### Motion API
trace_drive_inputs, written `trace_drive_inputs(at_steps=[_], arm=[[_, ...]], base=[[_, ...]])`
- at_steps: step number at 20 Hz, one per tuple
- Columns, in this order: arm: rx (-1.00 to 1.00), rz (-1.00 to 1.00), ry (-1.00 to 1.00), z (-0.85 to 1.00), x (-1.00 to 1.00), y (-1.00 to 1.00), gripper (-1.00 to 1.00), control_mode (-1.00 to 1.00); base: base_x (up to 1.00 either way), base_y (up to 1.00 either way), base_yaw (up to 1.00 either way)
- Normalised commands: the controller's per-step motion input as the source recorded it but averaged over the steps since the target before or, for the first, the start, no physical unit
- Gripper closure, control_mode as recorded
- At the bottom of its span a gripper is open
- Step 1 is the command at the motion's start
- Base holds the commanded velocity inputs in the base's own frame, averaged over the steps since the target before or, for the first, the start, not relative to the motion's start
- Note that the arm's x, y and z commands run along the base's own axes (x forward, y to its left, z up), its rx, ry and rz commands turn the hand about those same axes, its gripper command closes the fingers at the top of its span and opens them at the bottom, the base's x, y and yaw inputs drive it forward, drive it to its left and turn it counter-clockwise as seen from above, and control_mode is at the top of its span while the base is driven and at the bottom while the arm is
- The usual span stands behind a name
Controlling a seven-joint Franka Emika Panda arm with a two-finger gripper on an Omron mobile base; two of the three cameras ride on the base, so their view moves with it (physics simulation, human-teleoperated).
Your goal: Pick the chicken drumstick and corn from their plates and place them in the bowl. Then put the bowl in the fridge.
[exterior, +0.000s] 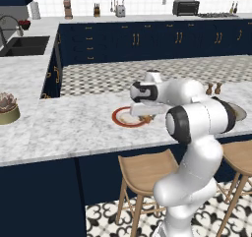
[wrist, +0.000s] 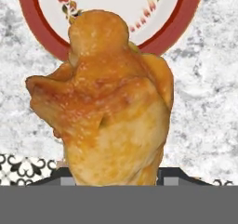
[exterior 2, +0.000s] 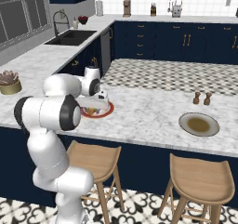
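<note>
In the left base view, a white robot arm [exterior: 197, 147] is seen rising from the lower right and bending over a marble counter [exterior: 64, 128]. Its gripper [exterior: 146, 117] is lowered over a white plate with a red rim [exterior: 122, 119], and a small golden-brown chicken drumstick [exterior: 146, 118] is glimpsed beneath the hand, just above the plate's right side. The fingers are hidden by the hand here. A grey plate [exterior: 239, 113] is partly covered by the arm at the right. Two small brown shakers [exterior: 213, 88] are placed behind it. A potted plant [exterior: 7, 108] is set at the counter's left end, and a wooden stool [exterior: 145, 169] is tucked under the counter.

In the right base view, the gripper [exterior 2: 95, 108] is seen over the red-rimmed plate [exterior 2: 106, 110], with the drumstick [exterior 2: 91, 110] under the hand. The grey plate with a brownish centre [exterior 2: 199, 124] is set well apart to the right, near the shakers [exterior 2: 202, 98]. A sink [exterior 2: 69, 37] is fitted in the far left counter.

In the hand view, the drumstick [wrist: 109, 102] is shown very close, standing up between the fingers and pinched by them at its lower end, where the fingertips are mostly hidden. The red-rimmed plate [wrist: 42, 28] is seen behind it on the marble counter [wrist: 204, 102].
</note>
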Motion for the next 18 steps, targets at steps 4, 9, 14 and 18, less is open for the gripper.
trace_drive_inputs(at_steps=[4, 9, 14, 18], arm=[[0.0, 0.0, -0.01, 0.43, -0.98, -0.11, 1.0, -1.0], [0.01, 0.0, -0.04, 0.47, -0.99, 0.0, 1.0, -1.0], [0.0, 0.0, -0.12, 0.37, -0.8, -0.04, 1.0, 1.0], [0.0, 0.0, 0.0, 0.0, 0.0, 0.0, 1.0, 1.0]], base=[[0.0, 0.0, 0.0], [0.0, 0.0, 0.0], [-0.2, -0.04, 0.0], [-1.0, -0.44, 0.0]])
